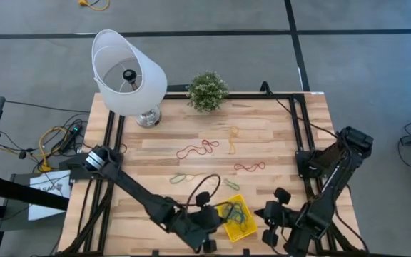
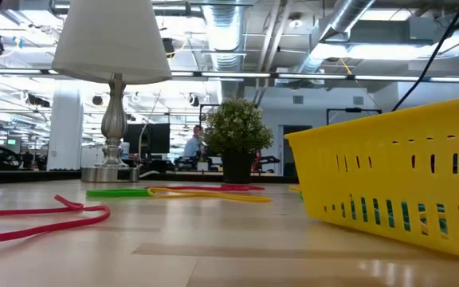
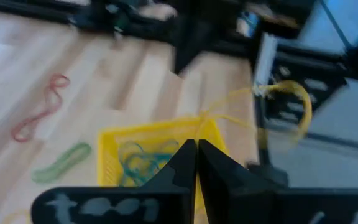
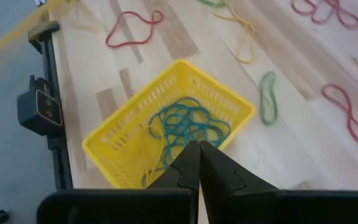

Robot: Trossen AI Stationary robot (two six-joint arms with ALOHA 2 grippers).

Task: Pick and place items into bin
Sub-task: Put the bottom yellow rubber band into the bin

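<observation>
A wooden tabletop (image 1: 262,135) seen from above, with two dark robot arms reaching in from its left and right sides. A white lamp (image 1: 127,73) stands at the far left corner, and a small potted plant (image 1: 207,91) sits just right of it.

Near the front edge, a little right of centre, lies the yellow bin (image 1: 238,221), with a tangle of blue-green loops (image 4: 185,127) inside.

The left end effector (image 1: 207,216) is at the bin's left side, fingers pressed together on a thin yellow loop. The right end effector (image 1: 271,212) is just beside the bin's right edge, also fully closed but holding nothing.

Loose loops lie on the bare wood: a red one (image 1: 197,149) mid-table, another red one (image 1: 250,167) to its right, a yellow one (image 1: 233,138) between and beyond them, and a green one (image 1: 180,178) left of the bin.
</observation>
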